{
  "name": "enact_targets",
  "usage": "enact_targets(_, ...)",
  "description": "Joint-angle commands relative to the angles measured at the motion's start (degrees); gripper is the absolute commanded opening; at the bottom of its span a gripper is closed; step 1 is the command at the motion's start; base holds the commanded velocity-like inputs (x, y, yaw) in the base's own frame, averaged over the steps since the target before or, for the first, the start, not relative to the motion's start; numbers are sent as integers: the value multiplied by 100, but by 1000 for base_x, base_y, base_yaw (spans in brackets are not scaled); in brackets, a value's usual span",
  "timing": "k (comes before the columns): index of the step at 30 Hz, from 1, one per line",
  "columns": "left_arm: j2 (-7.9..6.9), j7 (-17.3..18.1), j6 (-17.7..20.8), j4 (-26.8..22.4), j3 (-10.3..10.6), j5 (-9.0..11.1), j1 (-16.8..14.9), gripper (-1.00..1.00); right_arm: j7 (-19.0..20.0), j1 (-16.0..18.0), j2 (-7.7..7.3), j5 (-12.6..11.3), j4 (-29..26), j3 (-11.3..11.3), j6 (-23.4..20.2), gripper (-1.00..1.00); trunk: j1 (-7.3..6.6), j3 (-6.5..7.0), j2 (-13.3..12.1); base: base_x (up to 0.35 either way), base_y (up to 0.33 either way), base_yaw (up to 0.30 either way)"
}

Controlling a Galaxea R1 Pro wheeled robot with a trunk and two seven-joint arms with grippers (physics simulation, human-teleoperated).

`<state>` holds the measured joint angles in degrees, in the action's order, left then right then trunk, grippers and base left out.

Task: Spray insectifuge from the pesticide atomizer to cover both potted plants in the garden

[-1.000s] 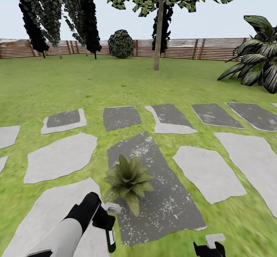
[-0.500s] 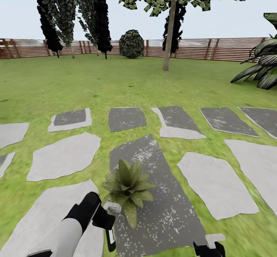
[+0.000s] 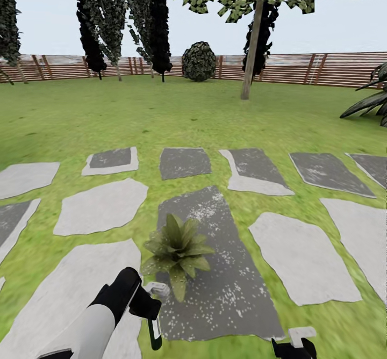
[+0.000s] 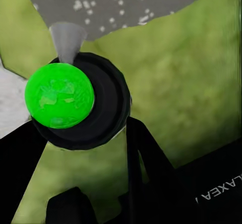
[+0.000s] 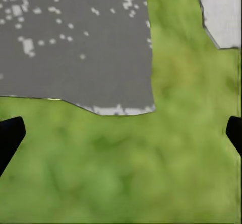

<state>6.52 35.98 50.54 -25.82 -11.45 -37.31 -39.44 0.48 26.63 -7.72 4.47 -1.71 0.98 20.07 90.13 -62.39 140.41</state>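
All around you is the garden [image 3: 161, 117], a big green lawn with a brown fence [image 3: 333, 69] far at the back and tall trees [image 3: 258, 36] in front of it. Grey stepping slabs [image 3: 303, 257] lie in rows across the grass. On the dark speckled slab [image 3: 226, 284] right in front of you sits one potted plant [image 3: 177, 251], a small bunch of pointy green leaves.

Your left gripper [image 3: 153, 316] is low and just beside that plant, a little to its left. It is closed around the pesticide atomizer [image 3: 155, 329]. You can see the bottle's pale spray head near the leaves, and your left wrist camera looks at its round dark end with the green mark [image 4: 59, 102].

Your right gripper [image 3: 293, 345] is at the bottom edge over grass. Its two fingers [image 5: 10, 136] are spread wide apart and hold nothing.
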Motion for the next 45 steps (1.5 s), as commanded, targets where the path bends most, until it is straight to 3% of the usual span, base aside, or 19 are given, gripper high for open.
enact_targets(1,7,37,26,-11,-42,-61,-2,-100,5,2,-1,46,4,16,17,100,0,-5,2,144,-266,1)
enact_targets(12,7,32,26,-11,-50,-63,-2,-100,5,0,18,46,4,16,15,100,0,-5,2,179,-246,8)
enact_targets(32,7,32,26,-20,-42,-66,-2,-100,5,0,31,46,4,16,15,100,0,-5,2,23,-270,264)
enact_targets(38,-17,31,26,-27,-75,-66,-2,-100,5,0,28,46,4,16,15,100,0,-5,2,88,-218,40)
enact_targets(45,-99,61,26,-369,-111,-24,5,-100,5,0,31,46,4,16,10,100,0,-5,2,5,-15,88)
